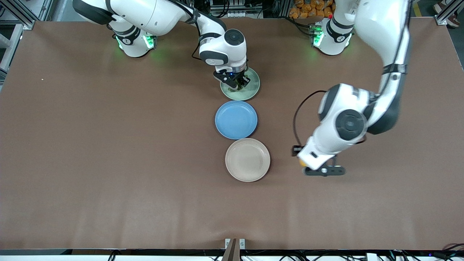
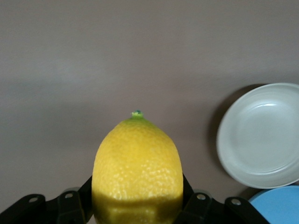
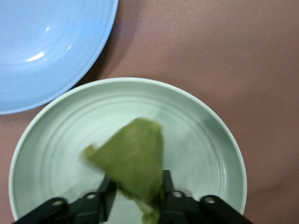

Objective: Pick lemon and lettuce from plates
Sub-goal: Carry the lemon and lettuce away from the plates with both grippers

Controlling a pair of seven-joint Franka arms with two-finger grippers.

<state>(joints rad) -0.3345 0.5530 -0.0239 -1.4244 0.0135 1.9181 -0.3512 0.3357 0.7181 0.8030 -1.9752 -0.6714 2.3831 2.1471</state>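
My left gripper (image 1: pixel 303 165) is shut on the bright-yellow lemon (image 1: pixel 301 163) and holds it over bare table beside the beige-cream plate (image 1: pixel 247 159), toward the left arm's end. In the left wrist view the lemon (image 2: pixel 137 172) sits between the fingers (image 2: pixel 74 205), and the beige plate (image 2: pixel 261 135) is empty. My right gripper (image 1: pixel 236 84) is over the pale mint plate (image 1: pixel 253 78), closing on the green lettuce piece (image 3: pixel 133 163). The lettuce is still on the mint plate (image 3: pixel 60 140).
An empty blue plate (image 1: pixel 236 119) lies between the mint and beige plates; it also shows in the right wrist view (image 3: pixel 46 46) and in the left wrist view (image 2: pixel 280 207). Brown table spreads wide toward both ends.
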